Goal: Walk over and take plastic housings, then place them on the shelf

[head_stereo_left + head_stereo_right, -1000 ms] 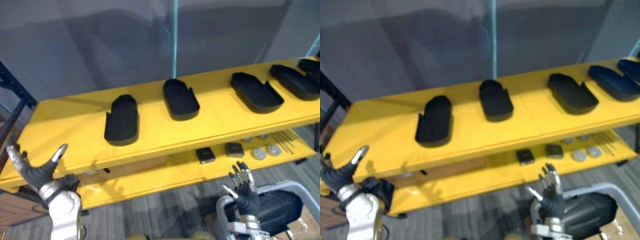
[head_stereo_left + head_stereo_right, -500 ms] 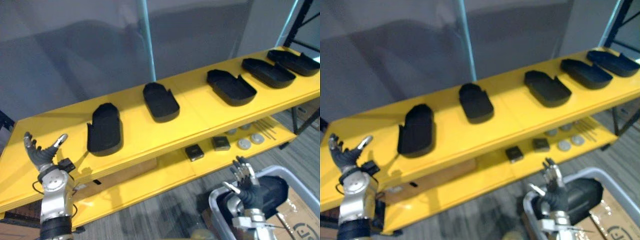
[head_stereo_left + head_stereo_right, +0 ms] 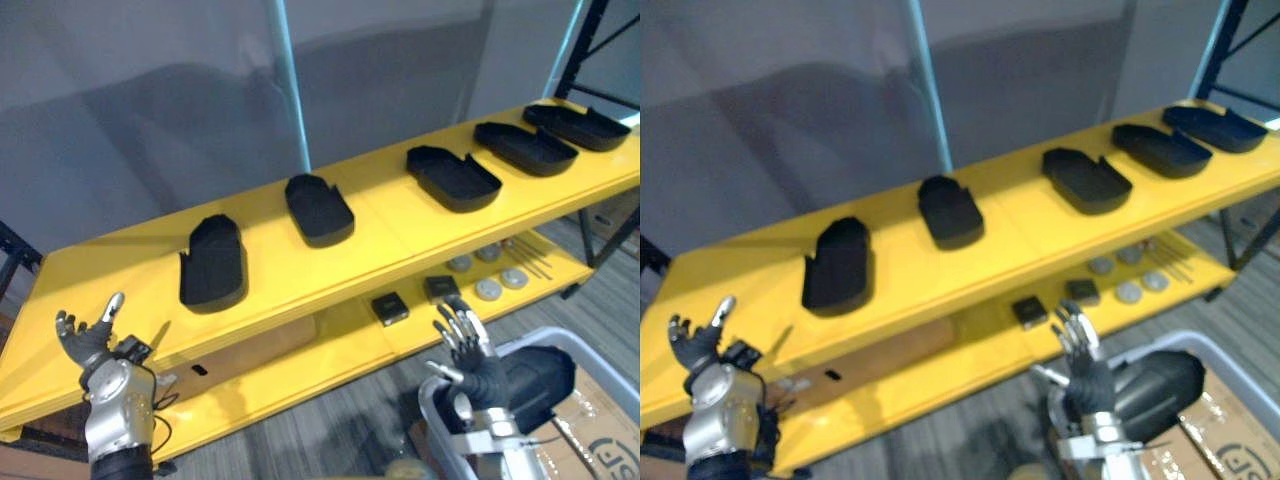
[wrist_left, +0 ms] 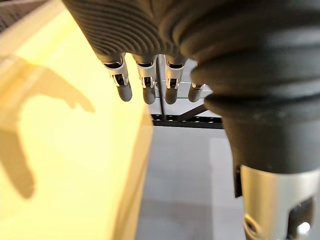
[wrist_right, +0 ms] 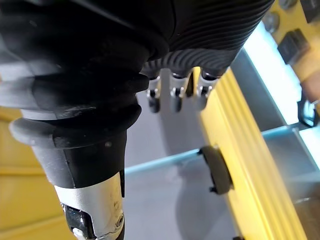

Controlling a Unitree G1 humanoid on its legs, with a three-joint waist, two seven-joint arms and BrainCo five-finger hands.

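- My left hand (image 3: 88, 340), 8 o'clock — fingers released, empty.
- My right hand (image 3: 468, 352), 5 o'clock — also released.
- Black plastic housings (image 3: 213, 262) lie along the yellow shelf (image 3: 380, 225), 9 to 2 o'clock.

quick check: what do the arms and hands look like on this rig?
Both arms are silver-grey metal cylinders. The left hand and right hand match: a dark ribbed cover over wrist and back, silver fingers with dark tips, and a separate thumb.

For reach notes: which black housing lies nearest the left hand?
The leftmost housing, at the row's end closest to the left hand; the rest sit farther right.
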